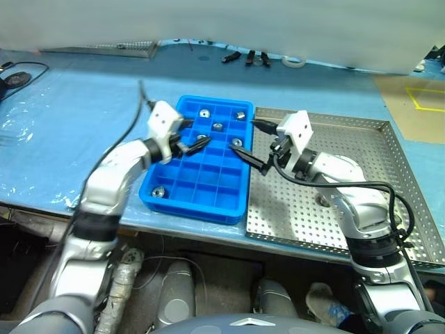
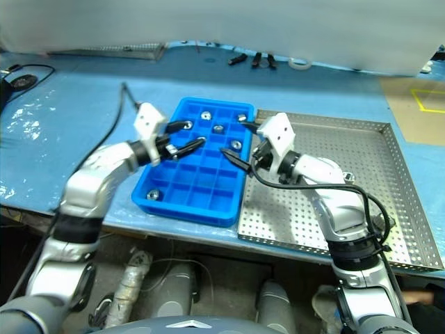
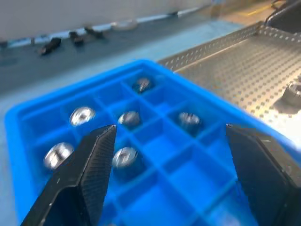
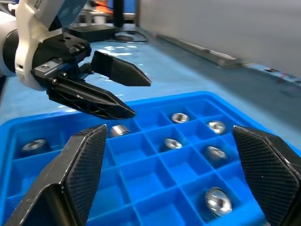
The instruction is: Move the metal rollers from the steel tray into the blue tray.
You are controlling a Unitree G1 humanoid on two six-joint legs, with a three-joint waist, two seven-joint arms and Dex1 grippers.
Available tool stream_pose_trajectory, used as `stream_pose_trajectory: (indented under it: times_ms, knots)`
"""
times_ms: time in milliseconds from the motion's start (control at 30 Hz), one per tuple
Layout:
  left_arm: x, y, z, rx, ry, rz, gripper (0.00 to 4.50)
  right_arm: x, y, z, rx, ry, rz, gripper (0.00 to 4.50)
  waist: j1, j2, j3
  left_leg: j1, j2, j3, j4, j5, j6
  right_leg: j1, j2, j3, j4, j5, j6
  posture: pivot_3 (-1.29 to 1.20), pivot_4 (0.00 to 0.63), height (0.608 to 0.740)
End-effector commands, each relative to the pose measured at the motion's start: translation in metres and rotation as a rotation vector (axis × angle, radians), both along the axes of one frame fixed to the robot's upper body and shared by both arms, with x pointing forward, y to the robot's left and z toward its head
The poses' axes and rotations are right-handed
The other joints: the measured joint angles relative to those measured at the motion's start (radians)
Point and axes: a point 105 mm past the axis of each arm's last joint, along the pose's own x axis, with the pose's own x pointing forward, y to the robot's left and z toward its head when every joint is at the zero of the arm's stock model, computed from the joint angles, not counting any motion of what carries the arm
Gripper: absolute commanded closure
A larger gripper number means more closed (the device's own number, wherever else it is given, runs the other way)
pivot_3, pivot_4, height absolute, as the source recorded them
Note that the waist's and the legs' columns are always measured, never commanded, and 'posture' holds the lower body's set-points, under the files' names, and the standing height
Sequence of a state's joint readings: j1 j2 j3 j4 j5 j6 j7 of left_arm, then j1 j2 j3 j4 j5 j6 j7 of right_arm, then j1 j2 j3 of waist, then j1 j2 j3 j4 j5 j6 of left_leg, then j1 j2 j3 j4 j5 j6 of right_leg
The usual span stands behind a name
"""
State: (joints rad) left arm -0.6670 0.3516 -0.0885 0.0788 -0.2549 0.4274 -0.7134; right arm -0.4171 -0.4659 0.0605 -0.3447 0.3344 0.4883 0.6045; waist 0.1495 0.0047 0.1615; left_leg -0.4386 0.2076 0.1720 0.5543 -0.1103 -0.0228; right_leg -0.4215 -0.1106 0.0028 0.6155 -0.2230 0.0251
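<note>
Left eye view first, working from your left: your left gripper (image 1: 197, 144) hangs over the blue tray (image 1: 197, 202), jaws parted and empty, pointing toward 3 o'clock. Below it, the metal rollers (image 1: 217, 126) sit 1 to a compartment, at least 7 of them: 5 clustered toward the tray's 12 o'clock end, 1 more in the left column of cells, and 1 alone near the 7 o'clock corner. Further right, your right gripper (image 1: 259, 145) is spread wide with nothing in it, reaching over the seam between the blue tray and the steel tray (image 1: 400, 167), aimed toward 9 o'clock. At least 1 roller (image 3: 295, 92) still rests on the perforated steel. Treat these rollers as small, rigid and dense for their size, polished enough to squirt out of a loose pinch and free to roll on their curved side. You'd do best to pinch each across its outer wall, centred between the pads, and close firmly.
</note>
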Motion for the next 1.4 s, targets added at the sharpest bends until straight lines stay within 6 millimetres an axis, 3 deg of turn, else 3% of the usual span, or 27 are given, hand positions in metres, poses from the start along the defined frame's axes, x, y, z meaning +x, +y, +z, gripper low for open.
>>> stream_pose_trajectory:
  times_ms: [33,233,500,833,1233,1400]
  knots:
    - [0.007,-0.041,0.006,0.025,-0.067,-0.14,0.61,-0.005,-0.02,0.015,0.007,-0.08,-0.115,0.0,-0.014,0.0,0.0,0.0,0.0,0.0,0.001,0.0,0.0,0.0,0.0,0.0,0.0,0.0,0.0,-0.12,0.15,0.74]
    - [-0.005,-0.126,-0.008,0.113,-0.093,-0.462,0.61,-0.025,-0.059,0.013,0.016,-0.117,-0.351,0.0,-0.074,0.0,0.0,-0.002,0.001,0.001,0.0,-0.001,0.002,-0.001,0.001,0.0,-0.001,0.001,0.001,-0.38,0.15,0.74]
    - [-0.022,-0.162,-0.024,0.17,-0.075,-0.659,0.61,-0.066,-0.086,0.006,0.027,-0.119,-0.586,0.0,-0.173,0.001,0.0,0.0,0.0,0.005,0.007,-0.01,0.016,0.003,-0.001,0.004,-0.009,0.001,0.002,-0.65,0.15,0.74]
    - [-0.023,-0.184,-0.05,0.285,-0.044,-0.624,0.61,-0.101,-0.102,-0.004,0.033,-0.097,-0.766,0.0,-0.28,0.0,0.0,-0.001,-0.001,0.006,0.011,-0.013,0.02,0.004,-0.002,0.006,-0.011,-0.002,0.009,-0.81,0.15,0.74]
    - [-0.023,-0.193,-0.083,0.371,0.017,-0.503,0.61,-0.112,-0.107,-0.013,0.032,-0.088,-0.812,0.0,-0.425,0.0,0.0,-0.009,-0.004,0.004,0.018,-0.017,0.027,0.005,-0.007,-0.001,-0.015,-0.004,0.013,-0.83,0.15,0.74]
    - [-0.013,-0.189,-0.078,0.338,0.025,-0.432,0.61,-0.111,-0.105,-0.013,0.031,-0.084,-0.806,0.0,-0.466,0.0,0.0,-0.012,-0.01,0.003,0.023,-0.021,0.033,0.007,-0.015,-0.003,-0.015,-0.005,0.014,-0.82,0.15,0.74]
